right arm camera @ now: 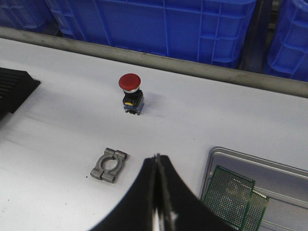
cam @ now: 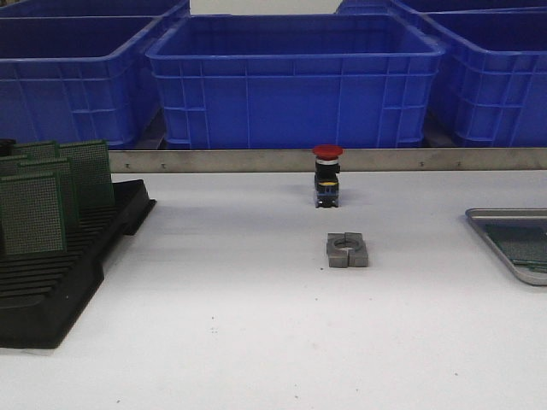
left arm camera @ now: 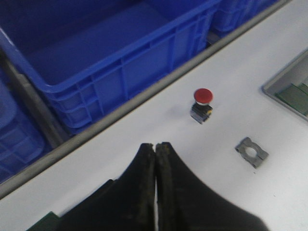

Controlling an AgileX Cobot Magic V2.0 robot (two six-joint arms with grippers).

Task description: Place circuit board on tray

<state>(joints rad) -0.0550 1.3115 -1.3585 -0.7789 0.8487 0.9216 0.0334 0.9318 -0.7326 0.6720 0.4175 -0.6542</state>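
Look at the white table [cam: 214, 325] in the front view: your tray [cam: 513, 248] sits at the right edge, only partly in frame, and green boards [right arm camera: 236, 195] already lie flat in it. The right wrist view shows two of them there, overlapping at the tray's left side.

More boards [cam: 51, 192] stand upright in the black rack [cam: 51, 282] at the left edge of the table — several green perforated ones, slotted one behind another.

Neither arm shows in the front view. In the left wrist view, the left gripper [left arm camera: 155, 159] has its black fingers pressed together with only a thin seam between them, and nothing is held. It hovers over bare table, left of the centre items. The right gripper [right arm camera: 157, 168] is likewise closed tip to tip and empty, hanging just left of the tray's rim.

Between rack and tray, at mid-table, you have a red-capped push button [cam: 326, 175] standing upright, and nearer to you a small grey metal clamp [cam: 347, 250] lying flat — the two are near each other but apart.

Beyond a metal rail [cam: 256, 160] at the table's far edge stand the blue bins [cam: 291, 81].
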